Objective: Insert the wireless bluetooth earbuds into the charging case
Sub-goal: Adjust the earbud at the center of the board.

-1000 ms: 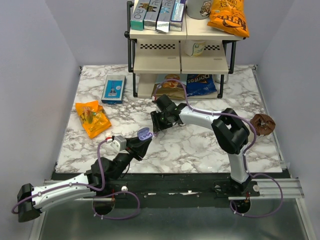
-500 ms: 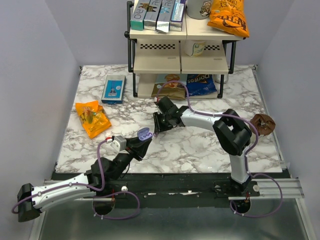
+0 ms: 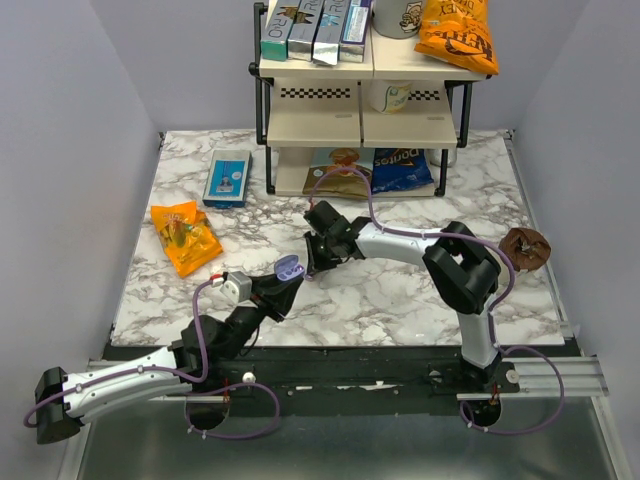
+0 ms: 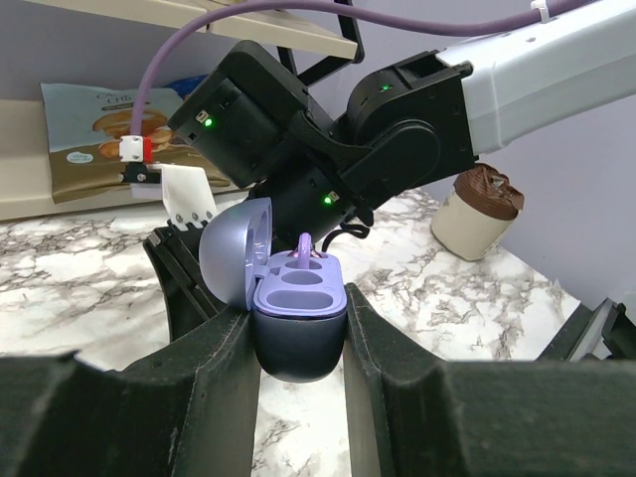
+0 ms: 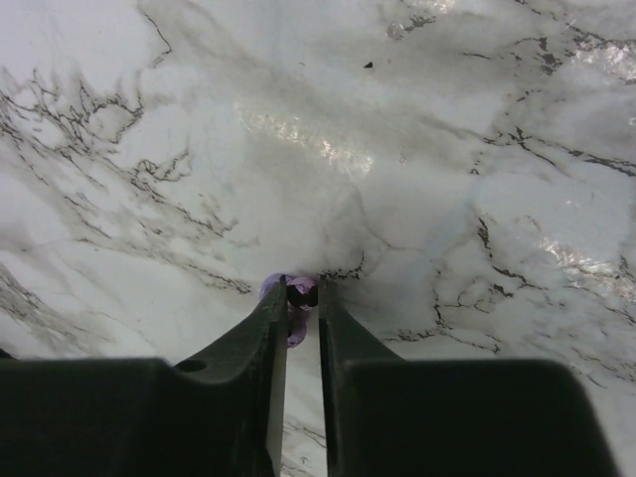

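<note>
Left wrist view shows my left hand (image 4: 298,333) clamped around the open charging case (image 4: 298,298), held above the table (image 4: 467,298) with wells upward to receive buds, one earbud (image 4: 303,243) apparently seated already, while my right hand (image 5: 301,298) pinches the other earbud (image 5: 294,326) down at the table.

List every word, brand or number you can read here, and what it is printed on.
"Doritos": blue chip bag under the rack.
Too small or blurred: boxes and orange bag atop the rack, blue box and orange packet on the table, tan bag in the left wrist view.
Right wrist view: none.
</note>
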Motion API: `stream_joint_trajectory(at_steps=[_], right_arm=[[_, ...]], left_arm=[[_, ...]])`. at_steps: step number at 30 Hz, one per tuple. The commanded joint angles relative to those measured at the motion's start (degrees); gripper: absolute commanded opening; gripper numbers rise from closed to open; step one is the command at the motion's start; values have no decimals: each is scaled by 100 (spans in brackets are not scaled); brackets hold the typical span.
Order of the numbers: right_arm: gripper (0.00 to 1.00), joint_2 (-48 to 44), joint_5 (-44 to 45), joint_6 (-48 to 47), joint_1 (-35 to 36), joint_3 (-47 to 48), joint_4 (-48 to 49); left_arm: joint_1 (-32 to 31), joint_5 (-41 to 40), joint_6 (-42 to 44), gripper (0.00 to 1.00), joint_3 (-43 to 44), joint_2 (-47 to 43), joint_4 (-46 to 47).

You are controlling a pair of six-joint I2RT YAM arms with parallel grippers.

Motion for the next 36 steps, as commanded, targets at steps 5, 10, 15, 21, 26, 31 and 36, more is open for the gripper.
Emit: stream_joint_trajectory(at_steps=[5,10,15,21,26,31,36], right_arm=[[7,260,-94,596,78,-340,-467],[1,-20,-375,1299,-71,-857,77],[1,-776,-367,2293,-483,-1936,929],[1,-1847,178,3461,-906,-3125,1590],[1,-2578,828,4849,-1082,-4293,1977],[9,-2640,732,4607,-1276,-4313,2170],[34,-2938,749,3710,-1276,-4015,1819]], left_arm=[[-68,-5,-13,0,-30,-95,-46],[-86,-5,-4,0,-4,-157,-108],[-94,-40,23,0,23,-166,-135],[-112,-49,31,0,14,-52,-29],[-121,-67,40,0,14,106,76],[-130,-40,31,0,31,238,147],[-130,-31,14,0,23,282,164]])
